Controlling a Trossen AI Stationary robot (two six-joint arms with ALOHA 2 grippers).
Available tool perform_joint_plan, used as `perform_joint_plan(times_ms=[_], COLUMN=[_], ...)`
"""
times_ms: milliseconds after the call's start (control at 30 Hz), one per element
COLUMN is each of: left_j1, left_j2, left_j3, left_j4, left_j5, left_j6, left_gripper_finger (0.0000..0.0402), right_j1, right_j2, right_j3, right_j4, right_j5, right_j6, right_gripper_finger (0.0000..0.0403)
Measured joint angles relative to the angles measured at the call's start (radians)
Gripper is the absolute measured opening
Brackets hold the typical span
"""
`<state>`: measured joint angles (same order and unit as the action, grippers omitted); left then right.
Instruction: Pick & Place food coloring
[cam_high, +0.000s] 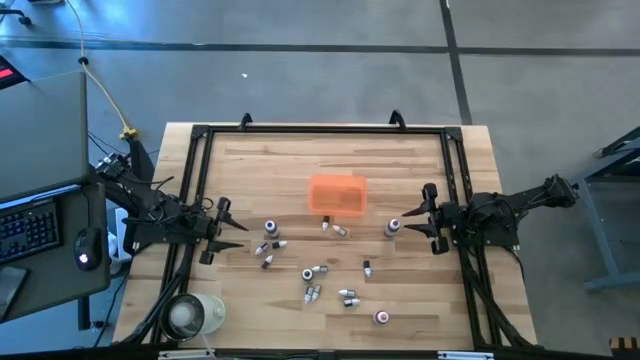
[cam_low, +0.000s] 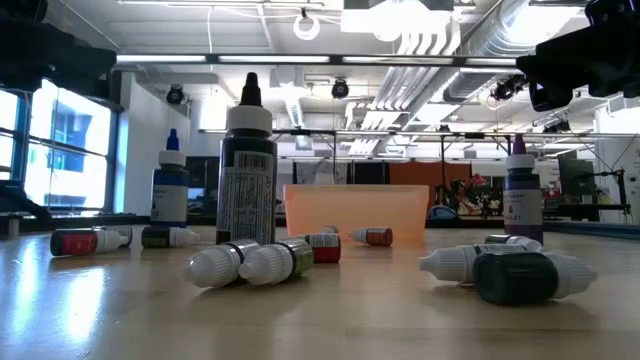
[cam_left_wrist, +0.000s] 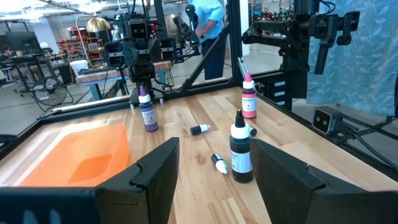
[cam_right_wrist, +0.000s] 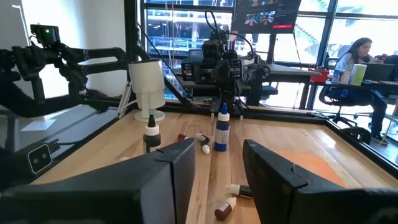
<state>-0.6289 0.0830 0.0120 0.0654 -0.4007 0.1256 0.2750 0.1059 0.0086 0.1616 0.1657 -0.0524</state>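
Several small food coloring bottles lie and stand scattered over the middle of the wooden table (cam_high: 470, 300). Some stand upright on their bases: a black-capped one (cam_left_wrist: 240, 149), a purple one (cam_left_wrist: 148, 112), a pink one (cam_left_wrist: 249, 102) and a blue one (cam_right_wrist: 221, 130). Others lie on their sides (cam_high: 315, 272) (cam_low: 255, 262). My left gripper (cam_high: 228, 228) waits open at the table's left, level, with nothing between its fingers (cam_left_wrist: 155, 177). My right gripper (cam_high: 428, 218) waits open at the table's right, facing it, also with nothing between its fingers (cam_right_wrist: 177, 171).
An orange tray (cam_high: 337, 193) sits at the middle, toward the far edge. A white round cup-like thing (cam_high: 190, 313) stands at the near left corner. A black frame (cam_high: 320, 130) runs round the table. A desk with a keyboard (cam_high: 30, 225) stands to the left. People show in the room beyond.
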Motion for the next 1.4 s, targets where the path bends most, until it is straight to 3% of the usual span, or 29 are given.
perform_joint_plan(times_ms=[1167,1400], left_j1=[0.000,0.000], left_j2=[0.000,0.000], left_j3=[0.000,0.000], left_j4=[0.000,0.000], left_j5=[0.000,0.000], left_j6=[0.000,0.000], left_gripper_finger=[0.0195,0.0195], right_j1=[-0.001,0.000], right_j2=[0.000,0.000], right_j3=[0.000,0.000], right_j4=[0.031,0.061], right_j5=[0.001,0.088], right_j6=[-0.010,-0.032], right_gripper_finger=[0.0128,0.0128])
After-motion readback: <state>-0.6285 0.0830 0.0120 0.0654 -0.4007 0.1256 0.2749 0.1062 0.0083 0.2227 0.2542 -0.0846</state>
